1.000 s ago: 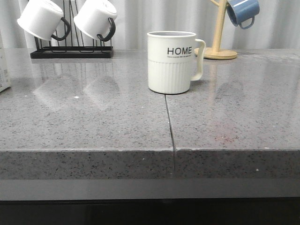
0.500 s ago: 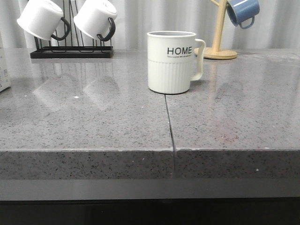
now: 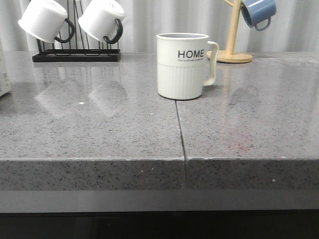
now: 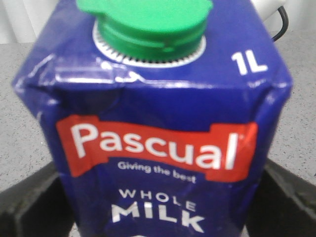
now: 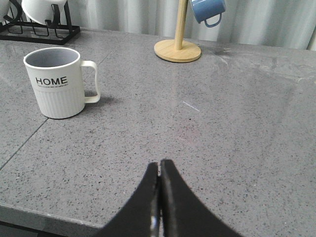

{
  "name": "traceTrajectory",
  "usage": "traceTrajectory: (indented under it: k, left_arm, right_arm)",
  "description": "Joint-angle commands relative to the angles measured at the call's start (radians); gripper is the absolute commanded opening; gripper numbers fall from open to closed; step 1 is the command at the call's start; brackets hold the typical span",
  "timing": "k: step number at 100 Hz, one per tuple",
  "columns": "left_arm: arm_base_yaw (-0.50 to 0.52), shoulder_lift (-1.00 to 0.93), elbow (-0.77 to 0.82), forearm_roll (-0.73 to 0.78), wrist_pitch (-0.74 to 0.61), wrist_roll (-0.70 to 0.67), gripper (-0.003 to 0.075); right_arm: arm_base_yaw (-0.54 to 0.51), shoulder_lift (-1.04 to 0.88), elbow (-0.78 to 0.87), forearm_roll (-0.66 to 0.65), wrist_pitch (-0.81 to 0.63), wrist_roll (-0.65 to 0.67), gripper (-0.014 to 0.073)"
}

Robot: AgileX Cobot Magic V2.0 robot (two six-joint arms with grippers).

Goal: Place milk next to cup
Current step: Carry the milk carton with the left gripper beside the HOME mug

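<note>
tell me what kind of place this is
Likely a kitchen or coffee corner: a grey speckled stone countertop, white mugs on a black rack, a wooden mug tree, and a HOME cup.

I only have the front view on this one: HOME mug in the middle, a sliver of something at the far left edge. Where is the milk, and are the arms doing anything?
Observer: The milk fills the left wrist view, sitting between the left gripper's dark fingers. That sliver at your left edge looks like the same carton.
Operator: Is it closed?
Observer: Yes, a green screw cap sits on its dark blue top.
Operator: And the right arm?
Observer: The right gripper is over the counter, fingers pressed together, holding nothing.
Operator: Anything inside the cup?
Observer: From the right wrist view, the cup looks empty, grey inside.
</note>
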Motion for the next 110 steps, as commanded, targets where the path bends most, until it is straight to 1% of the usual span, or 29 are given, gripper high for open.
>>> traceTrajectory:
  k: [1, 6, 17, 27, 37, 55, 69, 97, 110]
  left_arm:
    - [-0.007, -0.030, -0.035, -0.008, -0.091, -0.007, 0.0428]
    - [-0.009, -0.038, -0.035, -0.008, -0.094, -0.007, 0.0405]
    - [-0.046, -0.072, -0.035, -0.008, -0.123, -0.007, 0.0403]
    - [-0.121, -0.084, -0.044, -0.008, -0.174, -0.007, 0.0402]
    - [-0.201, -0.064, -0.082, -0.047, -0.171, -0.007, 0.0402]
    - [-0.325, 0.030, -0.176, -0.084, -0.171, -0.007, 0.0402]
    - [-0.401, 0.127, -0.246, -0.094, -0.171, 0.000, 0.0402]
    - [-0.498, 0.289, -0.353, -0.094, -0.175, 0.000, 0.0402]
    - [-0.517, 0.332, -0.366, -0.096, -0.199, 0.000, 0.0402]
  right_arm:
    - [-0.007, 0.012, -0.025, -0.013, -0.067, 0.001, -0.0059]
    - [-0.007, 0.012, -0.025, -0.013, -0.067, 0.001, -0.0059]
    - [-0.007, 0.012, -0.025, -0.013, -0.067, 0.001, -0.0059]
    - [-0.007, 0.012, -0.025, -0.013, -0.067, 0.001, -0.0059]
    - [-0.007, 0.012, -0.025, -0.013, -0.067, 0.001, -0.0059]
    - [-0.007, 0.012, -0.025, -0.013, -0.067, 0.001, -0.0059]
    - [-0.007, 0.012, -0.025, -0.013, -0.067, 0.001, -0.0059]
    - [-0.007, 0.012, -0.025, -0.013, -0.067, 0.001, -0.0059]
    - [-0.007, 0.012, -0.025, -0.013, -0.067, 0.001, -0.0059]
